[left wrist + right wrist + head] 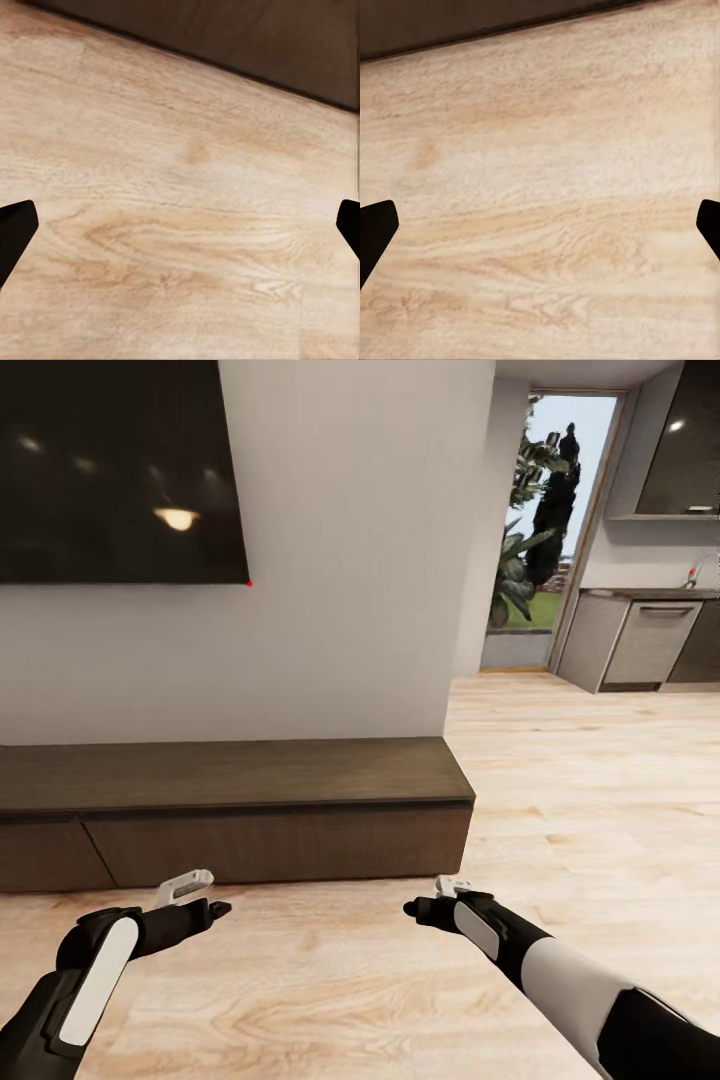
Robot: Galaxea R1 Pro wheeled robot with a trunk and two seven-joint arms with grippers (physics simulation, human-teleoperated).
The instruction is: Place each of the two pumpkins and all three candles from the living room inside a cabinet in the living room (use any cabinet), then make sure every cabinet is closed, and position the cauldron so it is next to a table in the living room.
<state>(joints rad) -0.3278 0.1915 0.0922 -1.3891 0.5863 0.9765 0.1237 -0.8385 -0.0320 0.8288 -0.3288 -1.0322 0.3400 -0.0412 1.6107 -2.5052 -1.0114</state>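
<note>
While pincers gape, long dark-wood cabinet [235,800] shut.

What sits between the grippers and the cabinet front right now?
Nothing visible. Only bare wood floor lies between the open left gripper, the open right gripper and the closed cabinet.

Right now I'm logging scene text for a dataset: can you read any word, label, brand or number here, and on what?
None can be read.
The dark wall screen shows lamp reflections, no lettering.
The cabinet fronts are plain wood.
The kitchen appliance bears no legible label.
</note>
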